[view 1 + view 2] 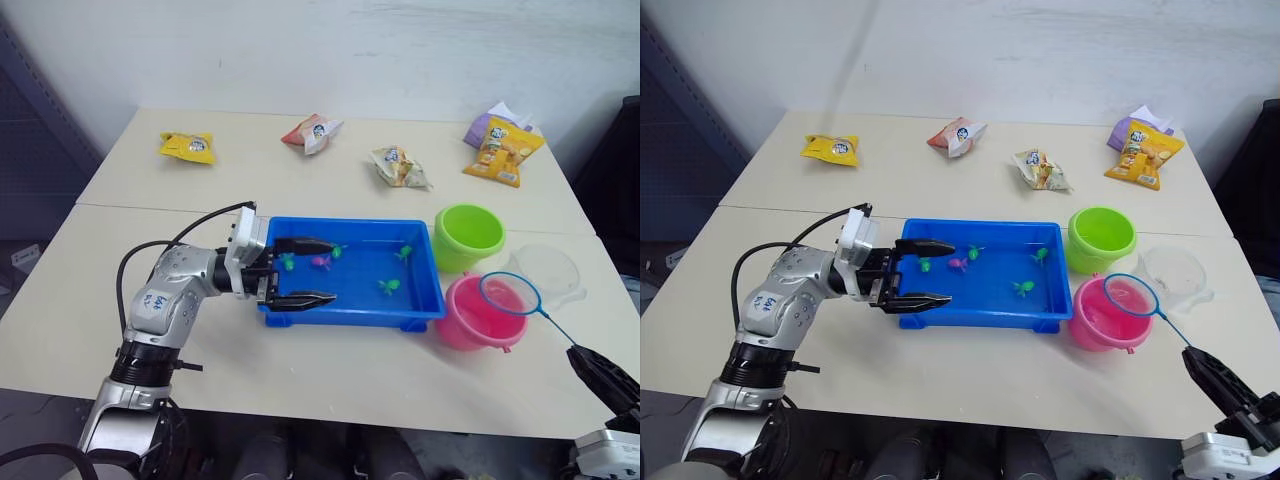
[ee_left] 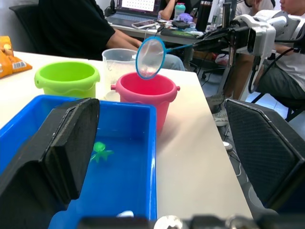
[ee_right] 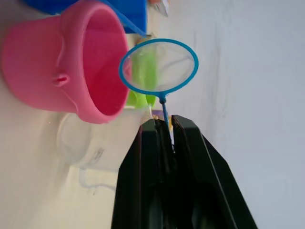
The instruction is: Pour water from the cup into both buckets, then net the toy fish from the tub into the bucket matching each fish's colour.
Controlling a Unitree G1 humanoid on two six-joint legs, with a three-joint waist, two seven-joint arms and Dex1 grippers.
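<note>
The blue tub lies mid-table with several small green fish and a pink fish in it. My left gripper is open, one finger over the tub's left end and the other along its near rim. The green bucket and the pink bucket stand to the tub's right, and the clear cup sits behind the pink one. My right gripper is shut on the net's thin handle. The net's blue hoop hangs over the pink bucket's rim.
Snack packets lie along the far side of the table: a yellow one, a red-and-white one, a pale one and an orange one on a purple one. In the left wrist view, seated people are at a desk beyond the table.
</note>
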